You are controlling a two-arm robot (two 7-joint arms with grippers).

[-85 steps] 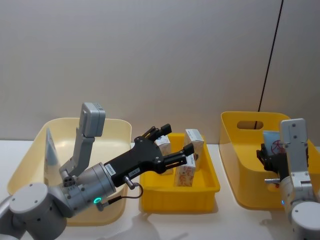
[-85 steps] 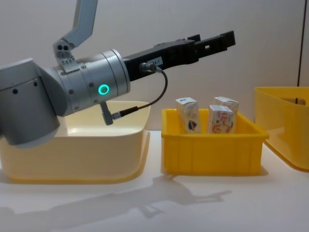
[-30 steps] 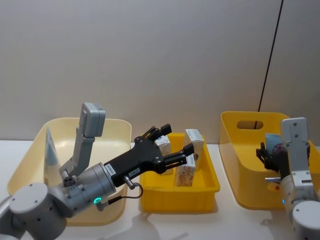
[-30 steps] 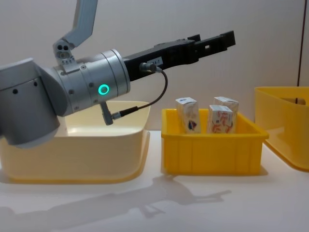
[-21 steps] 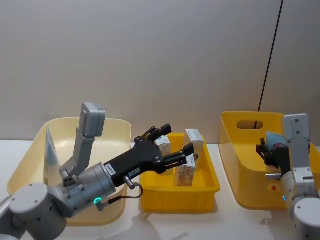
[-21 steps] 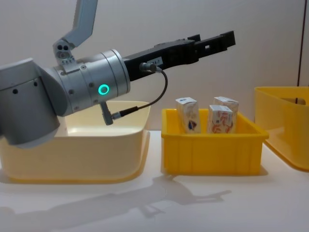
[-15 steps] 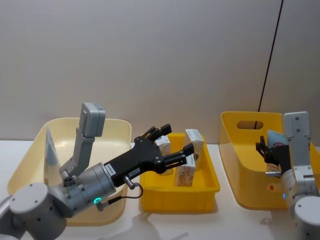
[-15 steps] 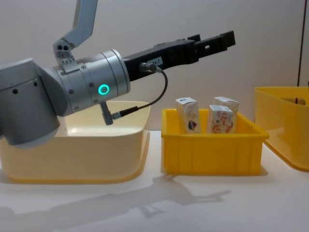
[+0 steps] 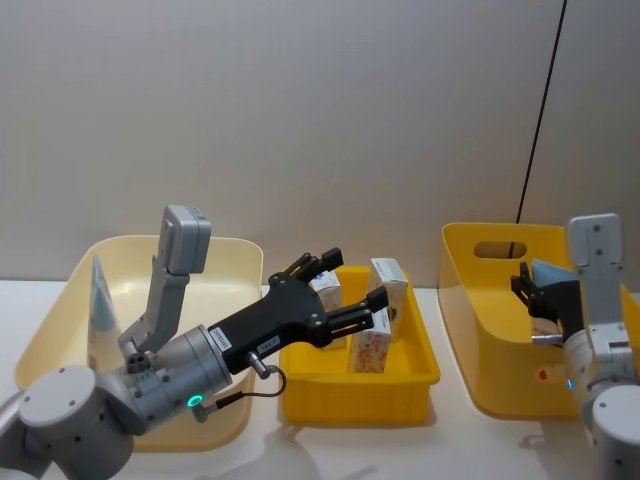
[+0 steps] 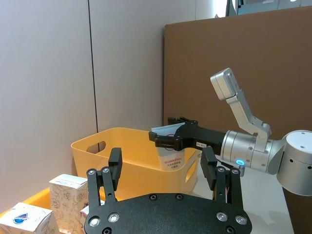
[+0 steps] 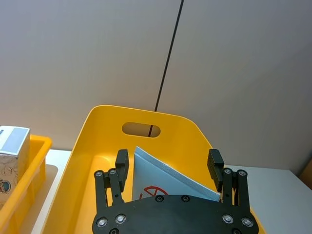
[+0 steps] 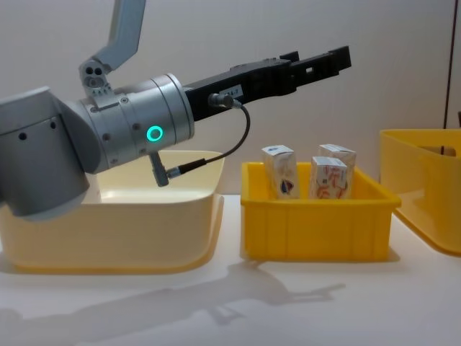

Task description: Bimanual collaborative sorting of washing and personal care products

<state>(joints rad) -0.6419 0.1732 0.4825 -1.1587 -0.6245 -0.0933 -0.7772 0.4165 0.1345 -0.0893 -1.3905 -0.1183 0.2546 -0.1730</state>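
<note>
Open around a light-blue tube [image 9: 552, 270], my right hand [image 9: 527, 285] is at the deep yellow bin [image 9: 480, 330], with the tube's top above the rim. My left hand [image 9: 350, 278], fingers spread and empty, hovers over the small yellow tray [image 9: 360, 395], where white cartons [image 9: 388, 275] stand upright.

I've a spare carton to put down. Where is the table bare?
Bare table runs in front of the cream bin, yellow tray and yellow bin, and between them. Crowded: cartons in the tray under the left end effector; the right end effector is open around a tube at the yellow bin.
</note>
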